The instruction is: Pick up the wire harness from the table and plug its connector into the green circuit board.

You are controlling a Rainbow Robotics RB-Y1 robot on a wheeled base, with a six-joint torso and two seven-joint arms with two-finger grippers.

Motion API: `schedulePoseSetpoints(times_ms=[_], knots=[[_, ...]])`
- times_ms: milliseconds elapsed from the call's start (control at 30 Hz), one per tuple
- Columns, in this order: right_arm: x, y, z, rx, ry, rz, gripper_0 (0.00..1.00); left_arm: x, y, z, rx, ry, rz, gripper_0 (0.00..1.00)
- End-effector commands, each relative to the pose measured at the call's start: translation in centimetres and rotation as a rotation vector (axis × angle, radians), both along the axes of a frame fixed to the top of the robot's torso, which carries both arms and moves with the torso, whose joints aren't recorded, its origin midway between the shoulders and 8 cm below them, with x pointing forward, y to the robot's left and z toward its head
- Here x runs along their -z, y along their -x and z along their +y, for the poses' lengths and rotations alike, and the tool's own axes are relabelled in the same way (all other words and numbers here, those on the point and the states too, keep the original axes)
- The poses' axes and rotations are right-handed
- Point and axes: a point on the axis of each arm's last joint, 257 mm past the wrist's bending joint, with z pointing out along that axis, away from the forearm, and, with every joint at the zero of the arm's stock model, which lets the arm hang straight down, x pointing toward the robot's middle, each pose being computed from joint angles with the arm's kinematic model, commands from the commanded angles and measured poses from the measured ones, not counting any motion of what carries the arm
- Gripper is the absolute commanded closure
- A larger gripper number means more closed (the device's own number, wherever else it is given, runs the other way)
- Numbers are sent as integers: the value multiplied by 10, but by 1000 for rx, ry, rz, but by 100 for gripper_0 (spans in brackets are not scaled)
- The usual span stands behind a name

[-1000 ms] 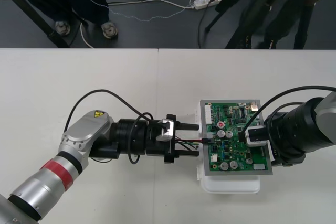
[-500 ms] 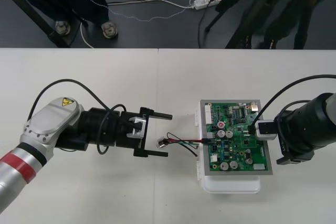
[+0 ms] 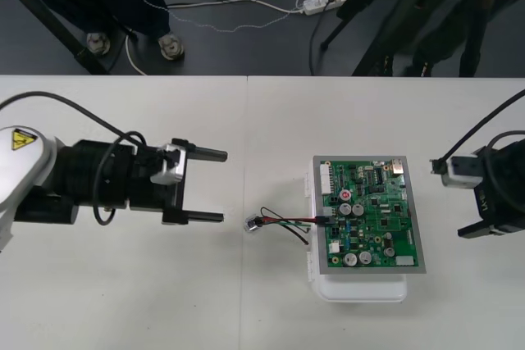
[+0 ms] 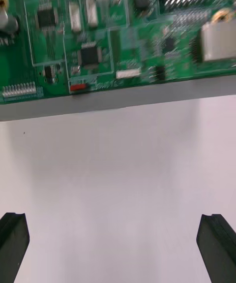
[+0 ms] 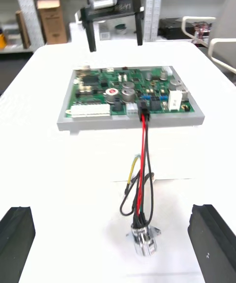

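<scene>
Left gripper (image 3: 221,186) over bench (image 3: 246,120), left of green board (image 3: 373,211), fingers (image 5: 14,243) wide apart, holding nothing. Right gripper (image 3: 449,198) just off board's right edge, fingers (image 4: 216,243) wide, empty. Harness wires (image 3: 287,220) lie on bench between left gripper and board. Black plug (image 5: 143,110) seated in board's left edge. Metal socket (image 3: 253,224) rests on bench, apart from left fingers. Board sits on white base (image 3: 361,288).

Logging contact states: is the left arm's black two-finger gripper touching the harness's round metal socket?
Apart. In the front view bare table shows between the open left gripper and the round metal socket lying on it.
</scene>
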Motion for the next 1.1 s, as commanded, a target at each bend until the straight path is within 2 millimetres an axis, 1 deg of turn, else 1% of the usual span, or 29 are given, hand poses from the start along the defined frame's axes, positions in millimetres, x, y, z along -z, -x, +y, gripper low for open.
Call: schedulePoseSetpoints(times_ms=[33,67,100,167,200,300,433,467,500,600,833,933,1100], knots=[[-44,0,-13,13,-88,-61,0,-34,-7,34,-56,-76,-114,8],[-53,1,-10,12,-122,-68,0,-43,-7,39,-62,-86,-121,8],[-56,2,-8,9,-137,-71,0,-46,-7,42,-66,-92,-120,8],[-72,6,1,-9,-207,-81,0,-61,-4,49,-79,-104,-115,8],[-77,7,4,-12,-226,-82,0,-65,-4,51,-82,-107,-116,8],[-99,13,21,-57,-313,-98,0,-83,3,55,-90,-112,-99,8],[-118,24,39,-111,-402,-96,0,-100,12,48,-78,-92,-67,8],[-125,28,45,-131,-432,-99,0,-104,14,46,-71,-81,-52,8],[-128,30,48,-141,-444,-100,0,-106,15,44,-67,-75,-48,8],[-147,42,58,-193,-495,-124,0,-118,18,37,-55,-49,-35,8],[-169,63,70,-248,-577,-187,0,-140,23,35,-84,-45,-36,8],[-171,70,76,-265,-589,-192,0,-143,21,38,-98,-65,-54,8],[-172,72,78,-276,-592,-194,0,-143,16,41,-115,-77,-69,8]])
